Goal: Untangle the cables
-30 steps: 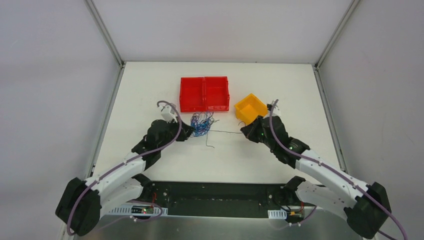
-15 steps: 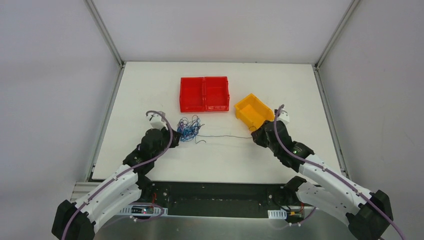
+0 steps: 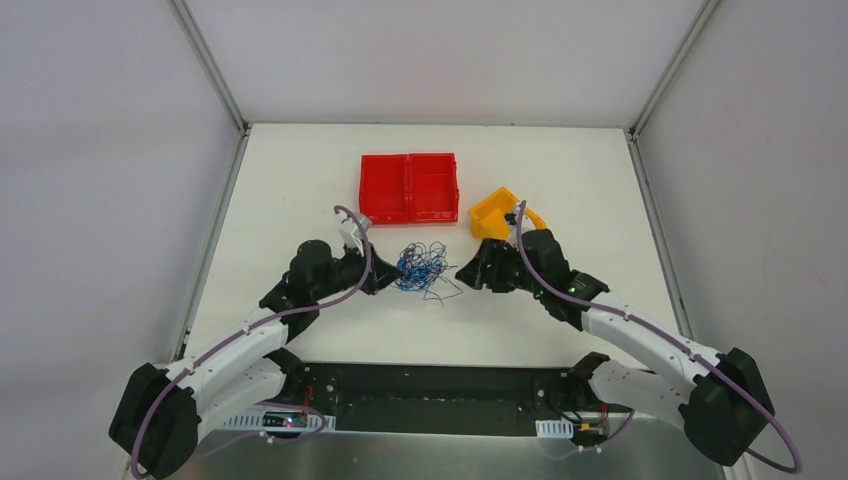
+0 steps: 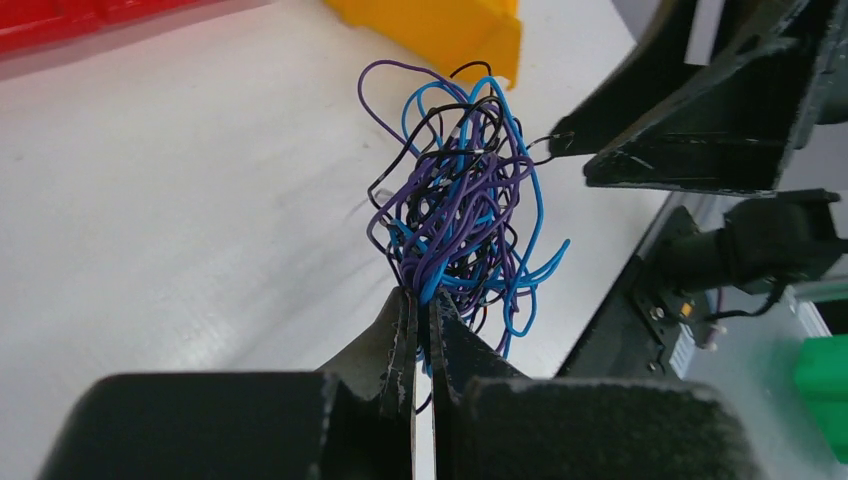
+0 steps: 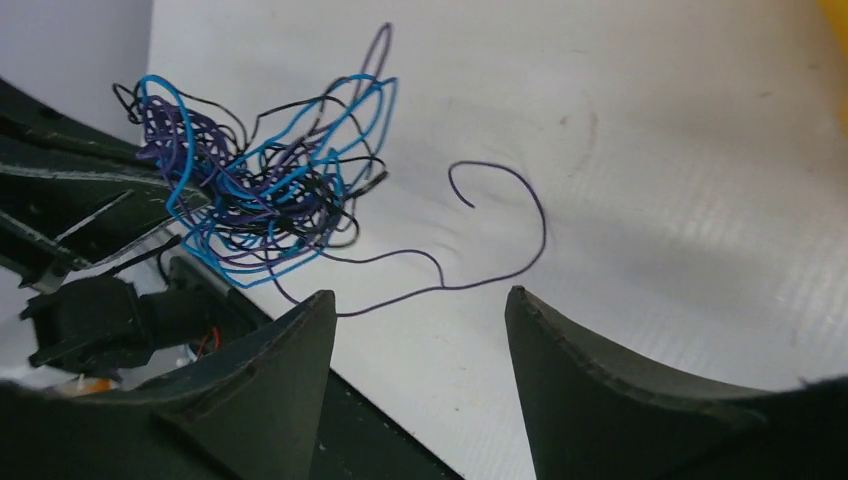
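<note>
Cables bunch in a knot between the arms, their near end pinched tight by the left gripper – the right gripper, fingers spread, should take only the loose purple strand – then draw it slowly toward the yellow bin.

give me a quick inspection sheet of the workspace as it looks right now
surface: white table, no marks made out
job's things: cables in one blue, purple and black tangle between the grippers; a purple strand trails out onto the table
clutter: two red bins side by side; yellow bin, partly hidden
grippers: left gripper shut on the tangle's edge; right gripper open, facing the tangle
cables: lilac robot leads, apart from the tangle
surroundings: white walls, metal frame posts
</note>
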You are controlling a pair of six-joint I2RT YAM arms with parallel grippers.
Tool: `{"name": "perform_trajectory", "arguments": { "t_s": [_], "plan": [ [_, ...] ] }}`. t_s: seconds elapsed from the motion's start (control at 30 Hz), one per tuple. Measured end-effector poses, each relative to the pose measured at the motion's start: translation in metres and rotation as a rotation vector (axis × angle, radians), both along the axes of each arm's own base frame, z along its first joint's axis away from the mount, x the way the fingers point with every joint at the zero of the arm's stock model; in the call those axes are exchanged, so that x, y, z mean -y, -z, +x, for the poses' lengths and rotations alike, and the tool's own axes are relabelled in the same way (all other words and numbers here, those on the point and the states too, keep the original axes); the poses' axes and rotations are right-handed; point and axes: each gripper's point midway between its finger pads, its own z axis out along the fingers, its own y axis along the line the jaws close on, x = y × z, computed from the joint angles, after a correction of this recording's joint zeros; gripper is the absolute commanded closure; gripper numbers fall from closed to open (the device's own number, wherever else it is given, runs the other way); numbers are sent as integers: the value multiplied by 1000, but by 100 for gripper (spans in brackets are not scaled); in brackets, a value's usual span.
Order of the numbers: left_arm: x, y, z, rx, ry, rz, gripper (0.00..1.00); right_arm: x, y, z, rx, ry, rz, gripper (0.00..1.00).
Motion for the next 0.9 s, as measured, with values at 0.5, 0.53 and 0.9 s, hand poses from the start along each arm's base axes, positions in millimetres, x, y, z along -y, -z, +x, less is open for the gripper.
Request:
{"name": "perform_trajectory", "arguments": {
  "t_s": [0.5, 0.53, 0.9],
  "plan": [
    [30, -32, -16, 49, 197, -146, 100, -45, -34, -3, 36, -170, 204, 100],
    [30, -32, -15, 49, 195, -149, 100, -45, -35, -1, 32, -161, 208, 100],
    [-56, -5, 33, -50, -468, -32, 100, 23, -37, 33, 84, 283, 96, 100]
  ]
}}
